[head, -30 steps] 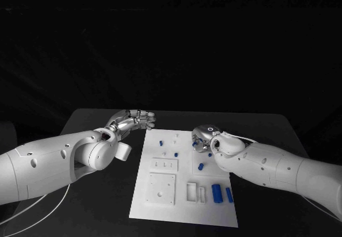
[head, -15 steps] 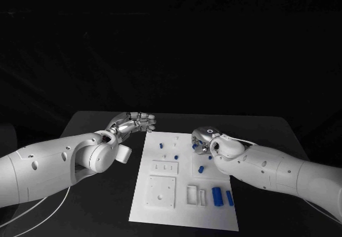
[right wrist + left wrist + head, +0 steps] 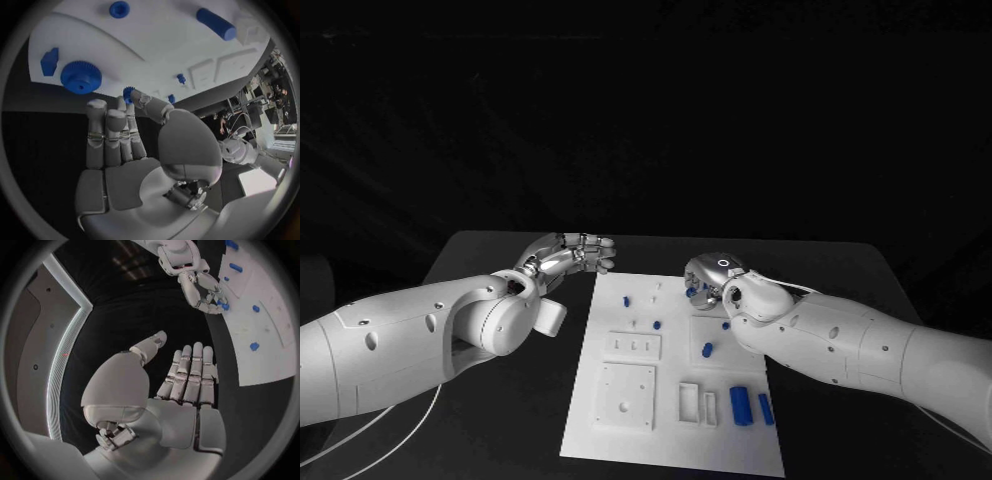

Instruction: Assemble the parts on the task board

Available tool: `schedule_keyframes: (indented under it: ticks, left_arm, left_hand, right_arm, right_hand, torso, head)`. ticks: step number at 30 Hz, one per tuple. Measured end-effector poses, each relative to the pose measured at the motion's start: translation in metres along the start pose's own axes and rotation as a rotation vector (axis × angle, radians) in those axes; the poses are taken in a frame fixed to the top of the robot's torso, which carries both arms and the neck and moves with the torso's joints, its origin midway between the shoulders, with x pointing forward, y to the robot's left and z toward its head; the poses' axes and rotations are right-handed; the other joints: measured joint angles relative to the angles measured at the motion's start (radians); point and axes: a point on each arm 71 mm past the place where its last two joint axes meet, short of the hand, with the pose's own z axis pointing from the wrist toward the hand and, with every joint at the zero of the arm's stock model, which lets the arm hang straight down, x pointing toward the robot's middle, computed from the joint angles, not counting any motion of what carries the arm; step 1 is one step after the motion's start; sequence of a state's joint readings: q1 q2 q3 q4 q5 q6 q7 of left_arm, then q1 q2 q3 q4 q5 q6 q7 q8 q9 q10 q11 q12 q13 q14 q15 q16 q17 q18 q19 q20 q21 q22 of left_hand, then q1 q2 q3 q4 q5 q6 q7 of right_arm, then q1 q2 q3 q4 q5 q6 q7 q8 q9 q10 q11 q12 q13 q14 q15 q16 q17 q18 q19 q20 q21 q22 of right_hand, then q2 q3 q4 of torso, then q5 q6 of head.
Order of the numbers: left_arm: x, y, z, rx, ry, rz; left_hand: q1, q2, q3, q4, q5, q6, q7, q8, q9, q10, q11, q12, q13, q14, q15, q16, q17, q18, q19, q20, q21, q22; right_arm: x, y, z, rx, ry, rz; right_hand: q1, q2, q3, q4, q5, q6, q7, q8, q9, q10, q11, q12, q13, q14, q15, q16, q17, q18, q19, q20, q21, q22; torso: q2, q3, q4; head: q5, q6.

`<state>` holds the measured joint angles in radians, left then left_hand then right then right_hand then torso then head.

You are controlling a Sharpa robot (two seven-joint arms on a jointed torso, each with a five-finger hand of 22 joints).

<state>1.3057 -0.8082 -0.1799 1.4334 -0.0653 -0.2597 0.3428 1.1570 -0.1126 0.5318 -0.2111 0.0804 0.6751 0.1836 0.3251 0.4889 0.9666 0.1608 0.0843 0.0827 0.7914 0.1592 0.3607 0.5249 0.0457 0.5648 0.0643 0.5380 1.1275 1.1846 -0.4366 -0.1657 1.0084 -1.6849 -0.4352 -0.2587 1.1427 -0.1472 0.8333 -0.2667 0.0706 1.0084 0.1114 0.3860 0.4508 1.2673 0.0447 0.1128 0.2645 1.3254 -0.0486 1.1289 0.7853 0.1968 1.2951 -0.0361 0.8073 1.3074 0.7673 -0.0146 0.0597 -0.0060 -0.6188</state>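
The white task board [image 3: 668, 425] lies in the middle of the table. On it are several blue parts: small pegs [image 3: 627, 299], a short cylinder [image 3: 708, 350] and two longer cylinders [image 3: 740, 407] near the front. My right hand [image 3: 708, 280] hovers over the board's far right part and pinches a small blue gear [image 3: 129, 92] between thumb and a finger. A larger blue gear [image 3: 81, 77] sits on the board [image 3: 156, 45] just ahead of those fingers. My left hand [image 3: 574, 252] is off the board's far left corner, fingers [image 3: 187, 372] together, thumb apart, holding nothing.
Raised white blocks with slots and holes [image 3: 627, 395] stand on the board's near left part. Black table [image 3: 502, 400] lies on both sides of the board. The left wrist view shows my right hand [image 3: 200, 290] at the board's edge [image 3: 262, 355].
The camera has tilted, so the whole picture sits a little lower. The left hand keeps nearly the same place relative to the board; the right hand has moved a little toward the board's far edge.
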Motion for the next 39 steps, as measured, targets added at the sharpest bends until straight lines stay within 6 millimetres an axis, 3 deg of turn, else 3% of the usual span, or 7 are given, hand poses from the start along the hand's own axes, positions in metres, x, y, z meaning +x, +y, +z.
schedule_keyframes:
  ticks: [21,28,39]
  left_arm:
    - [0.004,-0.004,0.004,0.008,0.007,0.002]
    - [0.005,-0.010,0.005,0.020,0.013,0.005]
    - [0.008,-0.017,0.006,0.034,0.023,0.010]
  left_hand:
    - [-0.004,0.004,0.000,-0.005,0.000,0.000,0.000,0.000,0.002,0.000,0.000,0.000,0.000,-0.004,0.004,-0.005,0.000,-0.002,0.000,0.000,0.000,0.000]
    - [-0.004,0.004,0.000,-0.005,0.000,0.000,0.000,0.000,0.002,0.000,0.000,0.000,0.000,-0.004,0.004,-0.005,0.000,-0.002,0.000,0.000,0.000,0.000]
    - [-0.003,0.004,0.002,-0.008,0.000,0.000,0.000,0.000,0.002,0.000,0.000,-0.003,0.000,-0.004,0.004,-0.005,0.000,-0.003,0.000,0.000,0.004,0.000]
  right_arm:
    - [-0.008,0.028,0.020,-0.015,-0.068,-0.001]
    - [-0.009,0.029,0.025,-0.006,-0.080,-0.007]
    - [-0.017,0.029,0.030,-0.004,-0.101,-0.013]
  right_hand:
    - [0.000,0.000,0.011,0.003,-0.001,0.003,0.004,-0.001,0.000,0.000,0.000,0.003,0.006,0.000,0.000,0.000,-0.002,-0.003,0.001,0.000,0.006,0.000]
    - [0.000,0.000,0.011,0.003,-0.001,0.003,0.004,-0.004,0.001,0.000,0.000,0.003,0.006,0.002,-0.002,0.000,-0.003,-0.003,0.002,0.001,0.006,0.001]
    - [0.000,0.000,0.011,0.003,-0.001,0.003,0.004,-0.004,0.001,0.000,0.001,0.003,0.006,0.002,-0.002,0.000,-0.004,-0.003,0.004,0.000,0.006,0.001]
  torso:
    - [0.003,-0.0006,0.0051]
    - [0.009,-0.0028,0.0125]
    - [0.025,-0.0097,0.0286]
  head:
    - [0.002,0.020]
    - [0.002,0.027]
    - [-0.004,0.039]
